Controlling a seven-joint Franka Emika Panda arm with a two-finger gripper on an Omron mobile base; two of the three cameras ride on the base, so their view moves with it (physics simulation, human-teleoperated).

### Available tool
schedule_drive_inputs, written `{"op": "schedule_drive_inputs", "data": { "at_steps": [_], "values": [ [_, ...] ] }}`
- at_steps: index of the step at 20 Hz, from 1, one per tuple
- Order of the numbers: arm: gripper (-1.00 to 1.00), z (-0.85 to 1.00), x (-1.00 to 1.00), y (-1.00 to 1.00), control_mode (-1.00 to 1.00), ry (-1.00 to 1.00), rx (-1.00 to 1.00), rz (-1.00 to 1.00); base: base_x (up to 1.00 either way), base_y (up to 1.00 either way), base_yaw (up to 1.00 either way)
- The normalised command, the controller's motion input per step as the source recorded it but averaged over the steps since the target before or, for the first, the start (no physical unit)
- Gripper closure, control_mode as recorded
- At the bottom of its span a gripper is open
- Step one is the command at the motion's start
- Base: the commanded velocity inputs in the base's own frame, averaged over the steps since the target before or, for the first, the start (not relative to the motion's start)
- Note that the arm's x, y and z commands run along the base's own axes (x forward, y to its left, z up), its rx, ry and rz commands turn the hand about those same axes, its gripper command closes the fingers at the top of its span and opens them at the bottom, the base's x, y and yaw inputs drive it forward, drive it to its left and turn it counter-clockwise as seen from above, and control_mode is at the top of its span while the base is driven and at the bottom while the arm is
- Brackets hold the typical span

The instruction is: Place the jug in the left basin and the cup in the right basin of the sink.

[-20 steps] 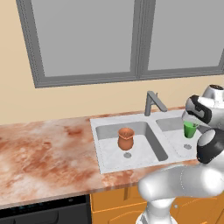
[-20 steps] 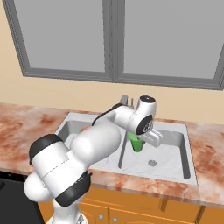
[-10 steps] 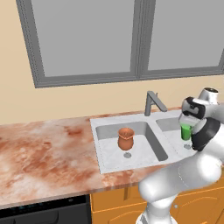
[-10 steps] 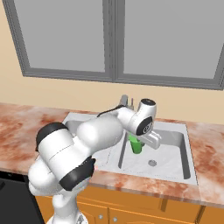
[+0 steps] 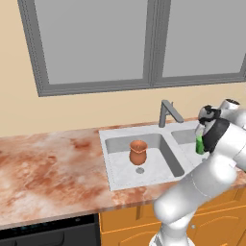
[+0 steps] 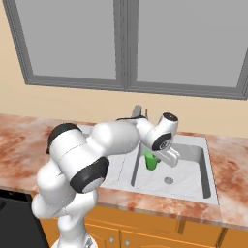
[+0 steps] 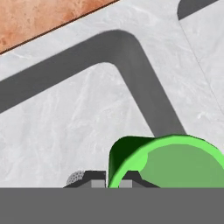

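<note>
Looks like step 2 of 2 imo; the jug (image 5: pixel 138 152) is already standing upright in the left basin (image 5: pixel 116 161), just behind its drain, so that half's done. The gripper (image 6: pixel 156 156) is clamped on the green cup (image 6: pixel 152 160), holding it upright w/ its rim at the fingers, up at about the sink rim's height over the right basin (image 6: pixel 192 173) near the left wall; the base is well off the floor. Next move prob needs a good long lowering straight down into the basin, then open the jaws & lift clear w/o tipping it; faucet (image 5: pixel 167 113) sits well behind, no prob.
</note>
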Motion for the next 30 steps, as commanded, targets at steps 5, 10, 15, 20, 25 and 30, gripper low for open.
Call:
{"op": "schedule_drive_inputs", "data": {
  "at_steps": [5, 10, 15, 20, 25, 30],
  "values": [
    [1.0, -0.14, 0.26, -0.03, -1.0, 0.03, 0.04, 0.0, 0.0, 0.0, 0.0],
    [1.0, -0.28, 0.24, -0.07, -1.0, 0.0, 0.0, 0.0, 0.0, 0.0, 0.0],
    [1.0, -0.29, 0.2, -0.1, -1.0, 0.0, 0.0, 0.0, 0.0, 0.0, 0.0],
    [1.0, -0.18, 0.09, -0.07, -1.0, 0.03, 0.0, 0.0, 0.0, 0.0, 0.0],
    [1.0, -0.11, 0.09, -0.05, -1.0, 0.04, 0.0, 0.0, 0.0, 0.0, 0.0],
    [1.0, -0.22, 0.11, 0.0, -1.0, 0.02, 0.0, 0.0, 0.0, 0.0, 0.0]
  ]
}}
